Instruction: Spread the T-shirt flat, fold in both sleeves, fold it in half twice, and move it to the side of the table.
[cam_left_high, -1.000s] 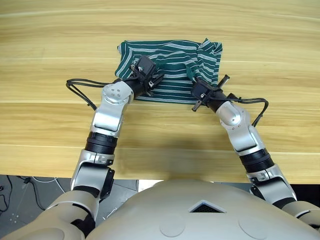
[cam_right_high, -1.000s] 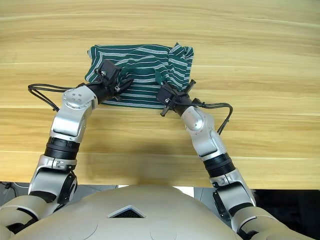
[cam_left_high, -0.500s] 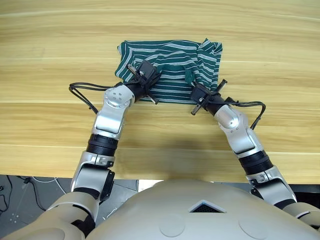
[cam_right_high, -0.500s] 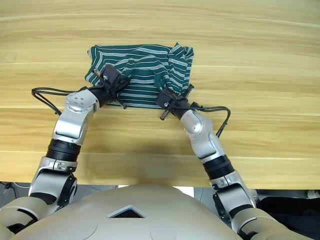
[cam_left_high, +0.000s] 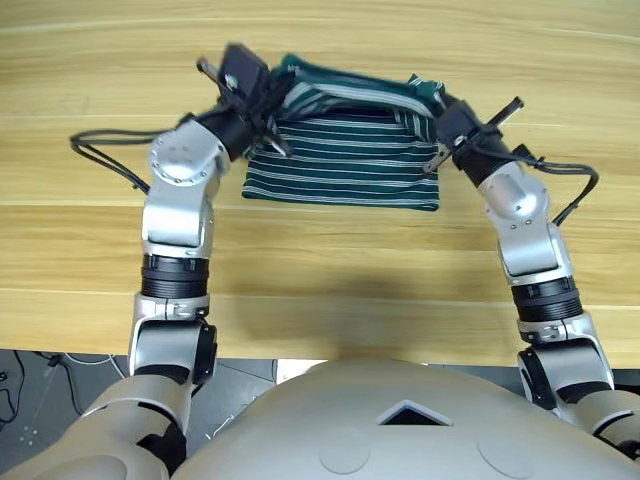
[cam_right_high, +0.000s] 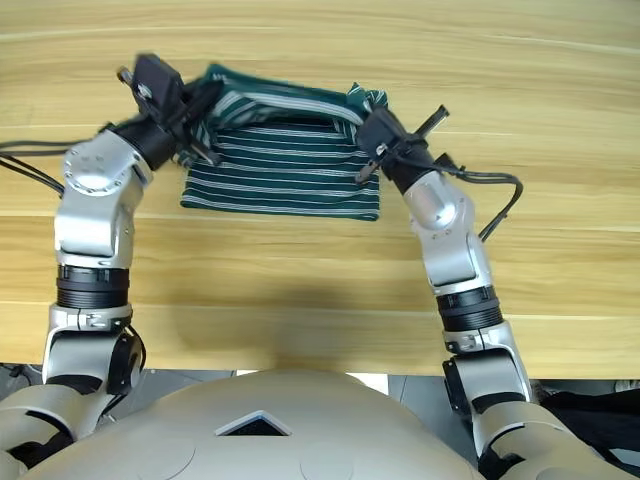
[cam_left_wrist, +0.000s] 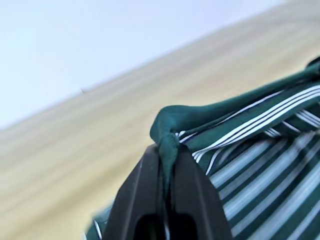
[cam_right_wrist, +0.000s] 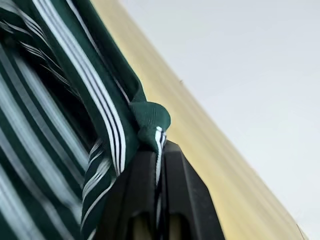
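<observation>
The table (cam_left_high: 320, 270), pale wood with long grain, runs across the whole scene. The T-shirt (cam_left_high: 340, 165), dark green with thin white stripes, sits on its far middle part, between the two arms. The shirt's near portion lies flat on the wood as a rough rectangle with a straight near edge. Its far portion is held up off the surface: one edge of cloth stretches in a taut band from one gripper to the other, above the flat layer. From the head views it is hard to say whether that raised band touches the layer under it anywhere along its span. A small rumpled bunch of fabric sits at the shirt's far right corner, just beside the right wrist.

The left gripper (cam_left_high: 262, 100) is at the shirt's far left corner, raised above the table. In the left wrist view its two black fingers (cam_left_wrist: 142, 190) are pressed together on a bunched corner of green cloth, which pokes out past the tips. The right gripper (cam_left_high: 440, 125) is at the far right corner, also raised. In the right wrist view its fingers are likewise pinched together on a knot of striped fabric.

A black cable (cam_left_high: 100, 155) loops out from the left wrist over the table, and a second cable (cam_left_high: 570, 190) loops out from the right wrist.
</observation>
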